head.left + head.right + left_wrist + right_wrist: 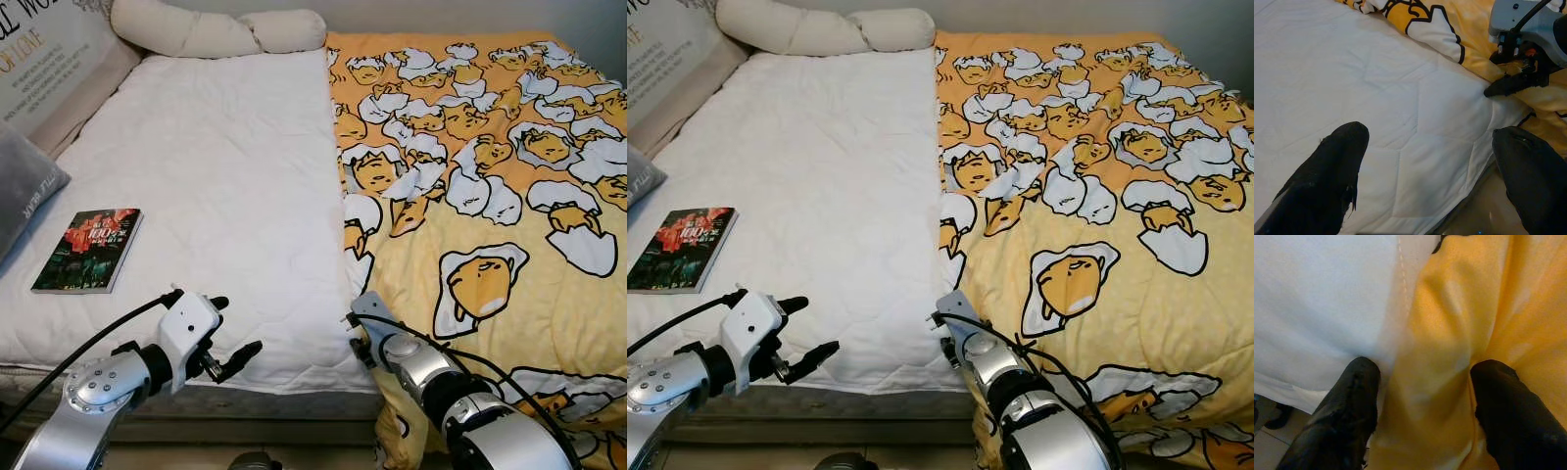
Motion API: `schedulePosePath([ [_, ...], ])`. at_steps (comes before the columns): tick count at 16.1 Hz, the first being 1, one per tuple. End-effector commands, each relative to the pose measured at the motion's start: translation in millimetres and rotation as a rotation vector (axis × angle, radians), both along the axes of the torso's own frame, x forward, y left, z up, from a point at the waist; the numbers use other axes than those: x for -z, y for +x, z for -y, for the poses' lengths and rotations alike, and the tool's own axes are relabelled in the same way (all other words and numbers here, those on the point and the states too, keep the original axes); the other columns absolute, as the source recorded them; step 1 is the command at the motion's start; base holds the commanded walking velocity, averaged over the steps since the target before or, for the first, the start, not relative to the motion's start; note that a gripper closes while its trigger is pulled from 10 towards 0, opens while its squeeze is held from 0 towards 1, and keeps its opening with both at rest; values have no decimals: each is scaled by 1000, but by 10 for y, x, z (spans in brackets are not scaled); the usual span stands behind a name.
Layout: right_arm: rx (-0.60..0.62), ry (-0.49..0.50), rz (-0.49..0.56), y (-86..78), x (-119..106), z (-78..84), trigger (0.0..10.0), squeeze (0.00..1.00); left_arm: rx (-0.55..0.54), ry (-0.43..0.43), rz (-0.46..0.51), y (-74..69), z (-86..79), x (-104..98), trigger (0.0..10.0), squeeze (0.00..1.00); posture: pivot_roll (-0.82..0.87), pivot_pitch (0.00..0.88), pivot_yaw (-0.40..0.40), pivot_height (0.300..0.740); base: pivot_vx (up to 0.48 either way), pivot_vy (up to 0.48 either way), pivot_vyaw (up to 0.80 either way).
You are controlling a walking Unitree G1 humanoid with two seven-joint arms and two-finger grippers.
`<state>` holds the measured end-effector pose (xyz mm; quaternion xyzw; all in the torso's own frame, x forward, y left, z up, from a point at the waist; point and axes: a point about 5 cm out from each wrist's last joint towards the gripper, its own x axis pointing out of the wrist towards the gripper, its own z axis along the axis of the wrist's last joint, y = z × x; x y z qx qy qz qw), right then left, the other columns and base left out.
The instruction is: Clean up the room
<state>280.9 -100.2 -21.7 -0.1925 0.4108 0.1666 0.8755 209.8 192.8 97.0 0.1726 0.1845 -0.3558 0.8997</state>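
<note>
With right fingers spread astride the quilt edge, I'd pinch deep; left gripper hangs open.

You have a yellow blanket printed with egg characters spread over the bed's right half, its inner edge rumpled along the middle and its near end draping over the foot edge. A book lies flat near the left edge.

Two silver arms with round screw-studded joints; the left gripper has a white housing and long black fingers; the right gripper has a grey housing; black cables loop along both forearms.
</note>
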Motion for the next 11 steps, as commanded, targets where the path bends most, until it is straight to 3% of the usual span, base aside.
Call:
schedulePosePath([
  [1, 12, 5, 2, 22, -14, 13, 0, 0, 2, 6, -10, 3, -17, 23, 10000, 0, 205, 53, 32, 740, 0, 0, 0],
  [11, 32, 39, 23, 62, -37, 79, 0, 0, -16, 11, -29, 84, -85, 305, 10000, 0, 203, 34, 28, 740, 0, 0, 0],
])
